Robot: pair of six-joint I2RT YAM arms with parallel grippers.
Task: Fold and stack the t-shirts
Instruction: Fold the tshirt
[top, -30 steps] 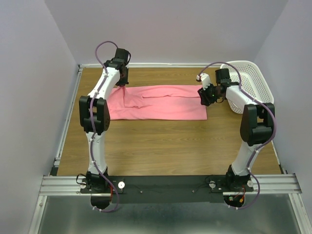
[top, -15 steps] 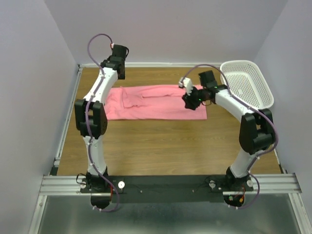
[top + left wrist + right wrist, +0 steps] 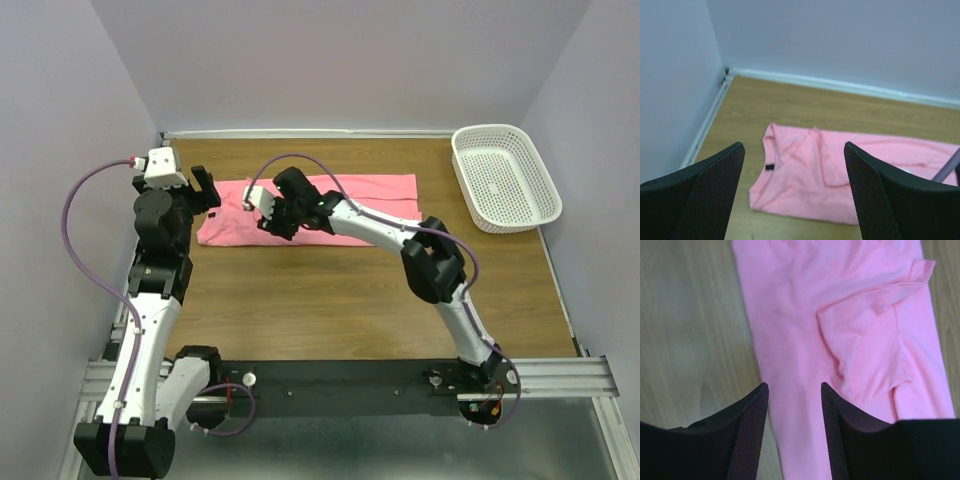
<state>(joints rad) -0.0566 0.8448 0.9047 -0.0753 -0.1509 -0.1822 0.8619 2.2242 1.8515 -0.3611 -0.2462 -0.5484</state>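
Pink t-shirt (image 3: 385,190) lies beneath the released right tool (image 3: 793,387), beside the released left tool (image 3: 794,147).

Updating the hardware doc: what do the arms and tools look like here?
The left arm and right arm have white links with black joints and a looping purple cable. Each wrist carries a white camera block. The left tool and right tool have black, flat fingers with finely meshed inner faces.

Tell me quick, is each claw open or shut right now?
Left claw: open, holding nothing.
Right claw: open, holding nothing, over the shirt.
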